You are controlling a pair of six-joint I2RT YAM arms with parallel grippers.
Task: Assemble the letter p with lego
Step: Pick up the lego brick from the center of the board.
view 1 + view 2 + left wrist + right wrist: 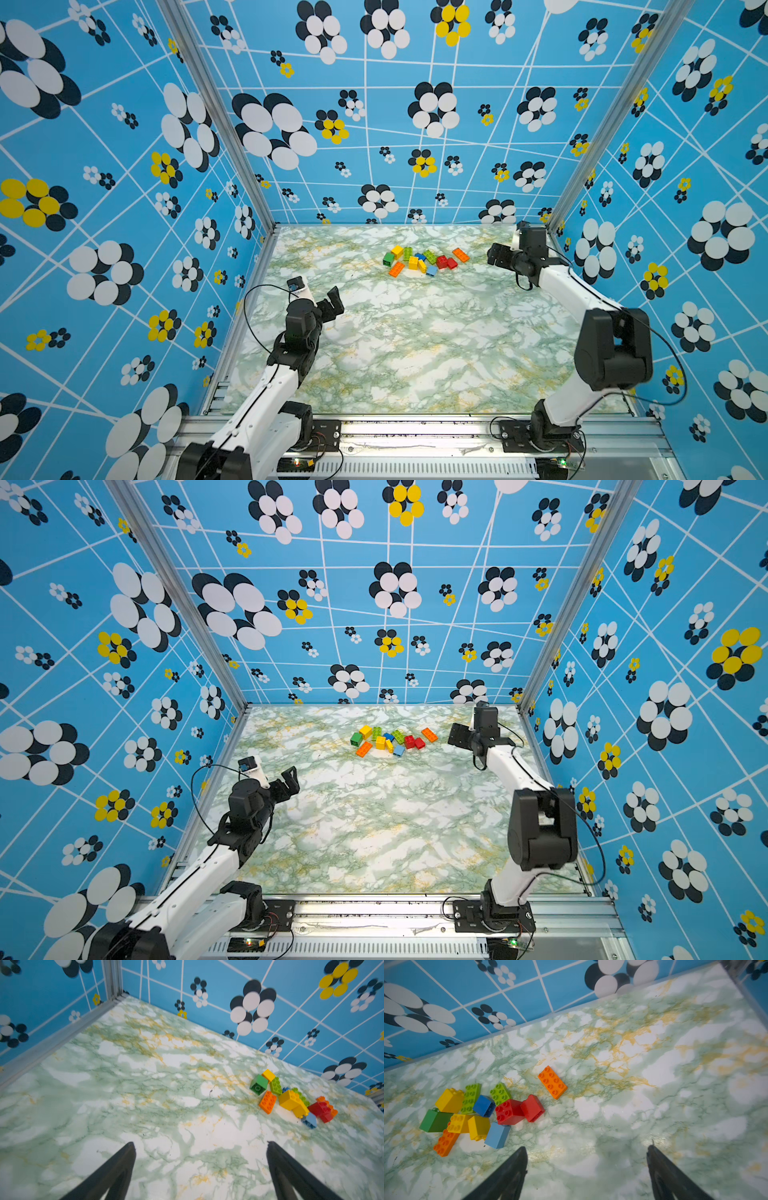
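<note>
Judging from how the bricks lie, the letter is not yet begun: nothing is stacked or laid out as a stem or a loop. The lego (pixel 424 259) sits in a loose heap at about twelve o'clock on the marbled table (pixel 415 353), close to the back wall, in both top views. Within the heap, seen from the right wrist, a flat orange brick (pixel 552 1082) lies apart at the two o'clock side, two red bricks (pixel 519 1110) touch one another, and yellow, green, lime, blue and light blue pieces crowd together, several tipped on their sides.

All the work is left: picking, sorting and joining every piece.

The left gripper (pixel 334 302) hangs over bare table at about eight o'clock, well apart from the heap, its jaws spread wide and empty, as the left wrist view confirms. The right gripper (pixel 498 254) hovers near the heap at about two o'clock, jaws also apart and holding nothing.

Some bricks overlap, so their exact count and which are square or oblong is hard to settle. The right wrist view shows only the fingertips (pixel 517 1159); the left wrist picture is slightly blurred.
</note>
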